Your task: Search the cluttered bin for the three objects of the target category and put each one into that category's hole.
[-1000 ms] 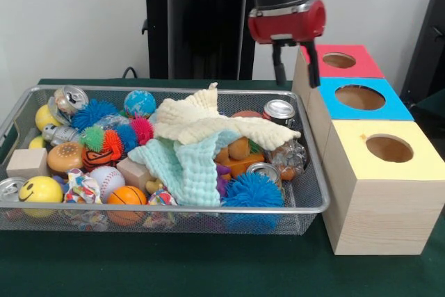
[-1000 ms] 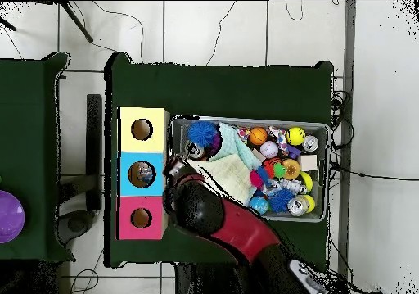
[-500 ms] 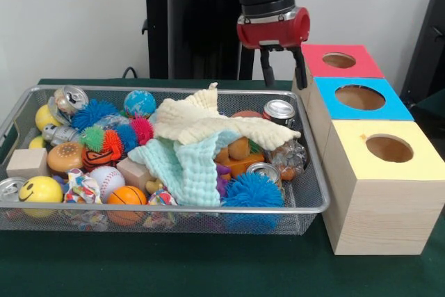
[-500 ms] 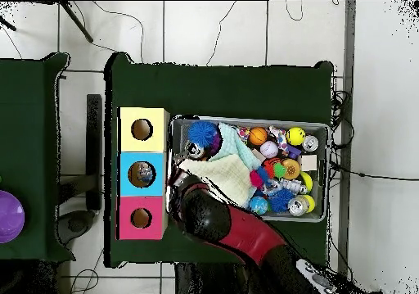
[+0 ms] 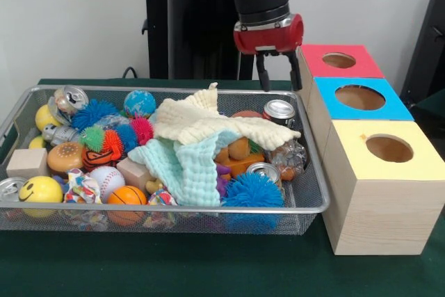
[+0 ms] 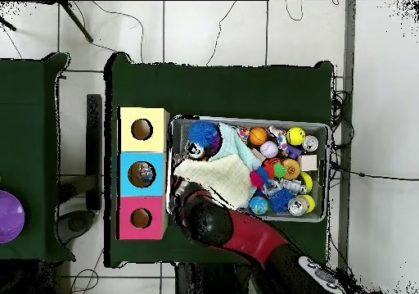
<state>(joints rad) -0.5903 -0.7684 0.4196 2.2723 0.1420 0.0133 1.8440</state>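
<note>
From the front, your red-and-black gripper [image 5: 277, 78] hangs above the far right corner of the silver wire-mesh bin [image 5: 306, 199], beside the red-topped wooden box [image 5: 341, 60]; its two dark fingers [image 5: 263, 76] stand apart with nothing between them. You see three wooden boxes in a row at the bin's right: the red-topped one farthest, a blue-topped box [image 5: 361, 97] in the middle, a yellow-topped box [image 5: 388, 149] nearest, each with a round hole. Within the bin, a cream muslin cloth [image 5: 208, 122] lies over a pale green muslin cloth [image 5: 182, 165], covering the centre. A silver drink can [image 5: 279, 111] stands just below the gripper; a second can [image 5: 265, 172] lies near a blue spiky ball [image 5: 254, 190]; a third can [image 5: 69, 97] rests at the far left corner.
</note>
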